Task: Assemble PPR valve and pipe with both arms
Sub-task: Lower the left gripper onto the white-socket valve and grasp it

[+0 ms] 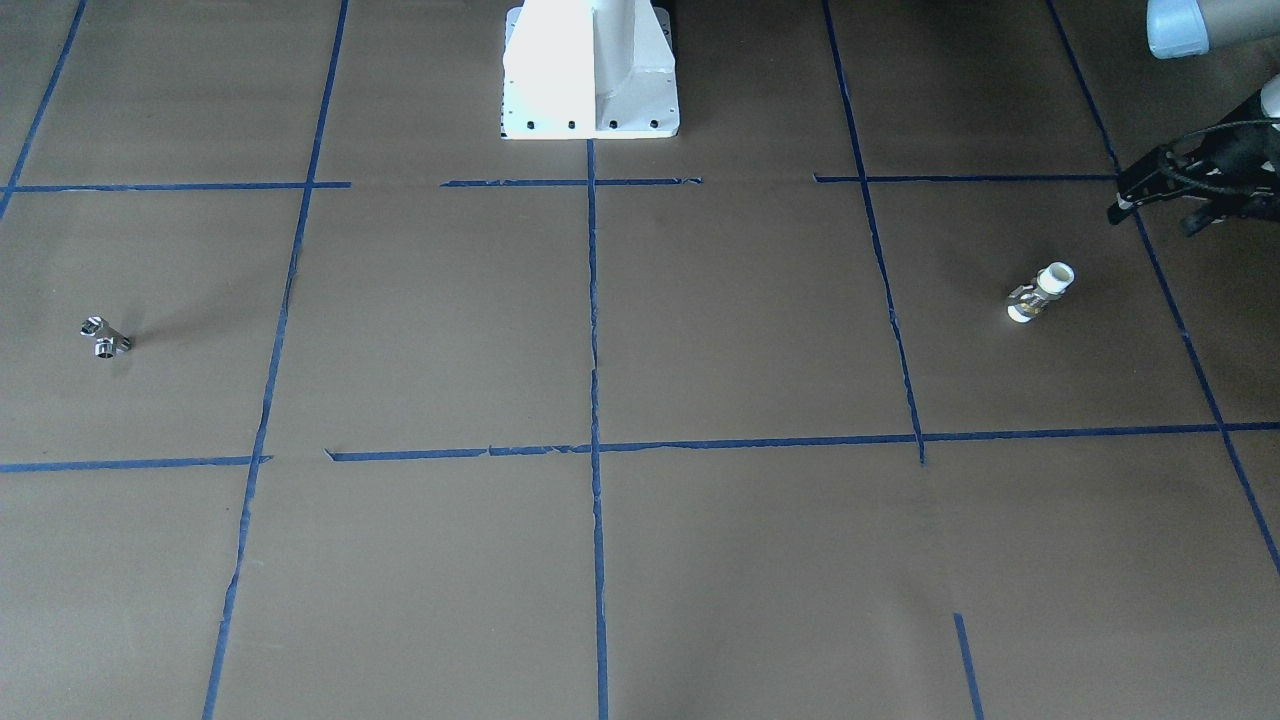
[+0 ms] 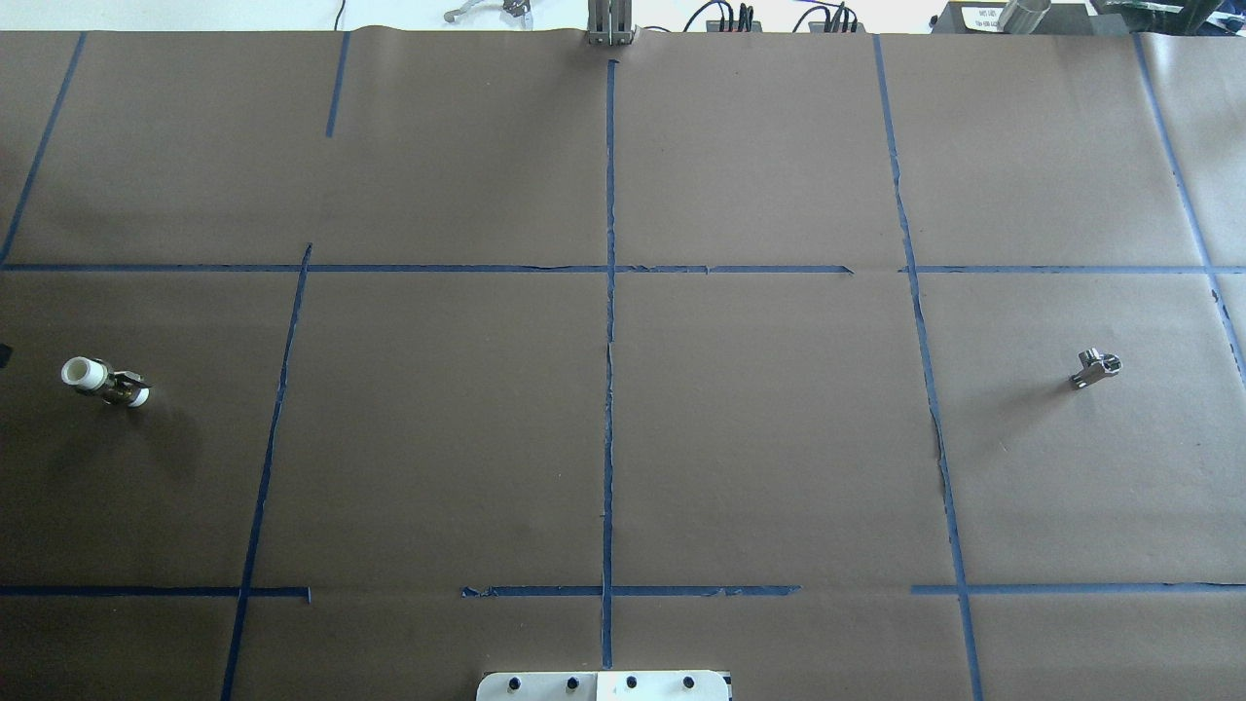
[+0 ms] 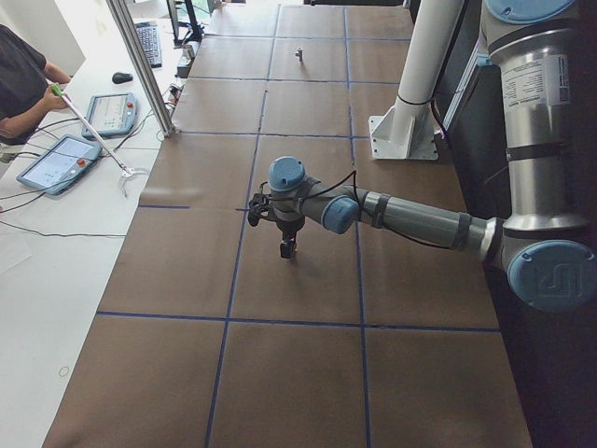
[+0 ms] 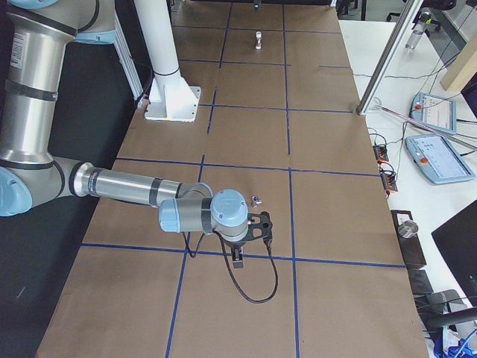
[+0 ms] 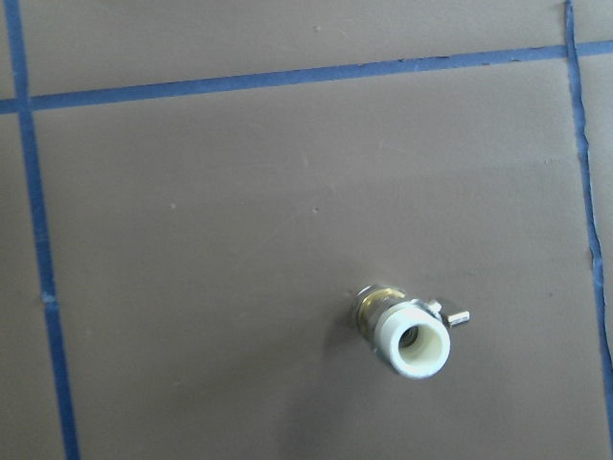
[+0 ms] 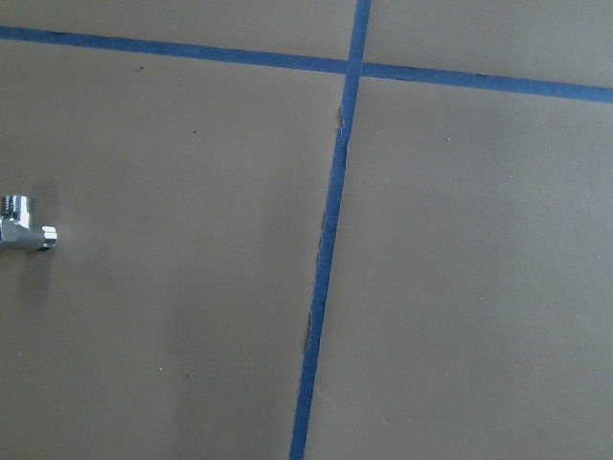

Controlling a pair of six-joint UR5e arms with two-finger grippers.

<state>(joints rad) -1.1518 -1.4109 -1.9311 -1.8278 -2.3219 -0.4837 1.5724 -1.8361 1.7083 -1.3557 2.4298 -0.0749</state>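
Note:
The PPR valve (image 1: 1040, 292), with white ends and a metal middle, lies on the brown table at the robot's left; it also shows in the overhead view (image 2: 105, 382) and the left wrist view (image 5: 402, 328). The chrome pipe (image 1: 105, 338) lies far off at the robot's right, and shows in the overhead view (image 2: 1095, 368) and at the left edge of the right wrist view (image 6: 24, 230). My left gripper (image 1: 1155, 218) hovers beside the valve, apart from it, its fingers spread and empty. My right gripper (image 4: 237, 257) hangs near the pipe (image 4: 256, 200); I cannot tell whether it is open or shut.
The white pedestal base (image 1: 590, 75) stands at the table's robot-side edge. Blue tape lines (image 2: 609, 389) divide the brown paper into squares. Tablets (image 3: 58, 163) and an operator sit at a side table beyond the far edge.

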